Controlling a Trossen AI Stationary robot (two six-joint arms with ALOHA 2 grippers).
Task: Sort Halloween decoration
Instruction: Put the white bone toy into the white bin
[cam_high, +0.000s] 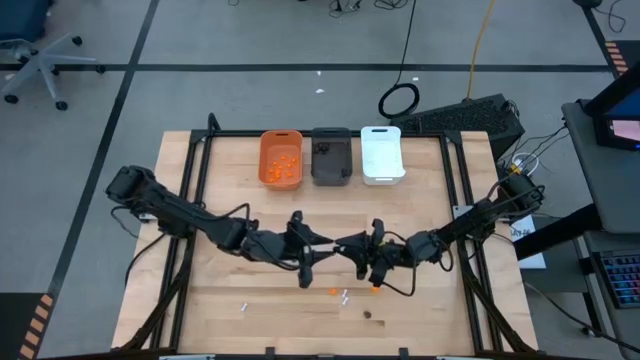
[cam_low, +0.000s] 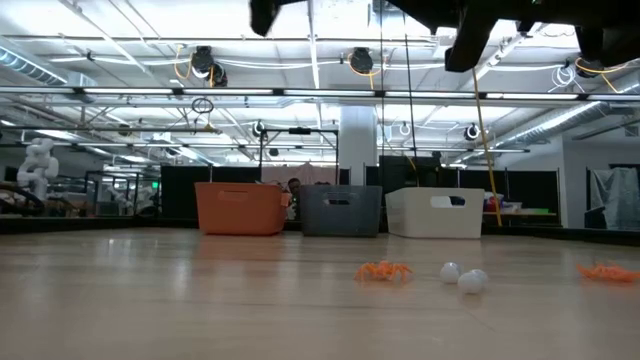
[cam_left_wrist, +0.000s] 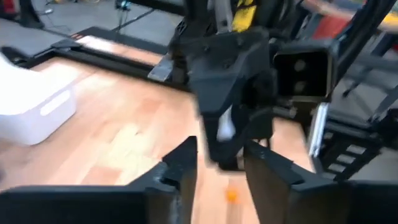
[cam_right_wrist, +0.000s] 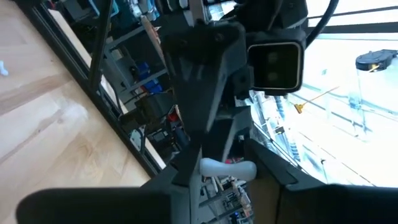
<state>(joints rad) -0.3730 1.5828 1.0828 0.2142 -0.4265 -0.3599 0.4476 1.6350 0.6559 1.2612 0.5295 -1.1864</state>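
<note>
Fingers of the right gripper (cam_left_wrist: 227, 138) are pinching a small white piece (cam_left_wrist: 225, 128) above mid-counter, while the left gripper (cam_left_wrist: 221, 171) is facing it nose to nose, fingers parted around nothing. The piece is looking light, rigid and easy to lose; a pinch across its middle is suiting it best. Loose orange pieces (cam_high: 333, 292) and a dark lump (cam_high: 367, 314) are lying on the counter (cam_high: 230, 220) below. The left arm is clear of the route to the white bin (cam_high: 382, 154).
</note>
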